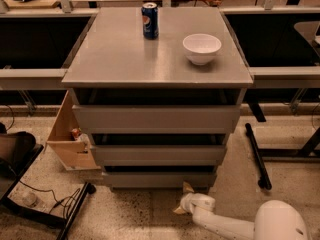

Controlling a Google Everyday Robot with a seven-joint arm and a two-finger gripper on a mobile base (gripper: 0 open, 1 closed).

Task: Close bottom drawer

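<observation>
The grey cabinet (157, 64) has three drawers. The bottom drawer (150, 179) is the lowest; its flat grey front stands nearly flush with the drawers above, with a thin dark gap over its top edge. My gripper (183, 199) is low at the floor, just in front of the drawer's right part, at the end of the white arm (225, 226) that comes in from the lower right. Its two tan fingertips (187, 187) stand apart and hold nothing. The upper tip is at the drawer front's lower edge.
A blue soda can (150, 20) and a white bowl (201, 48) stand on the cabinet top. A cardboard box (70, 139) leans at the cabinet's left side. A black stand leg (257, 156) lies on the floor to the right; cables and a black frame (60, 206) are at lower left.
</observation>
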